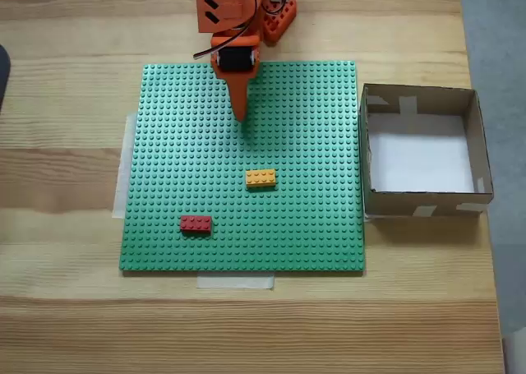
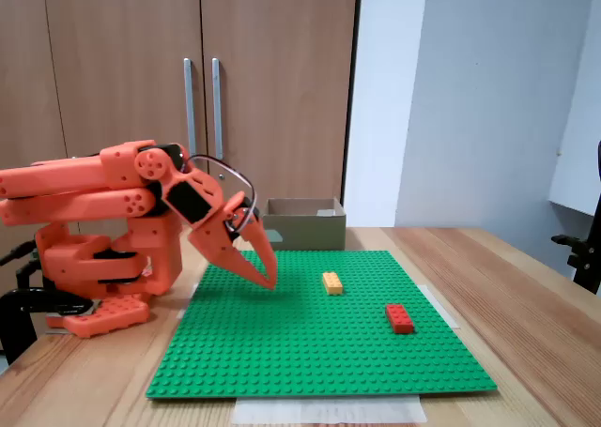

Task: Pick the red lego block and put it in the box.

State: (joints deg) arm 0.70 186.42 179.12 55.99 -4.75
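Nearest you in a fixed view, the red lego block (image 1: 196,223) sits on the green baseplate (image 1: 312,226), close to its front edge and toward the front-left corner, long axis parallel to that edge. Just beyond it, nearer the plate's middle, lies the yellow brick (image 1: 260,177), which you should leave alone. Farther back, the gripper (image 1: 242,115) hangs over the plate's rear half with its tip angled down, jaws drawn together and holding nothing. So your target lies forward and slightly left of the tip. The box (image 1: 481,148) stands on the table just off the plate's right edge, empty.
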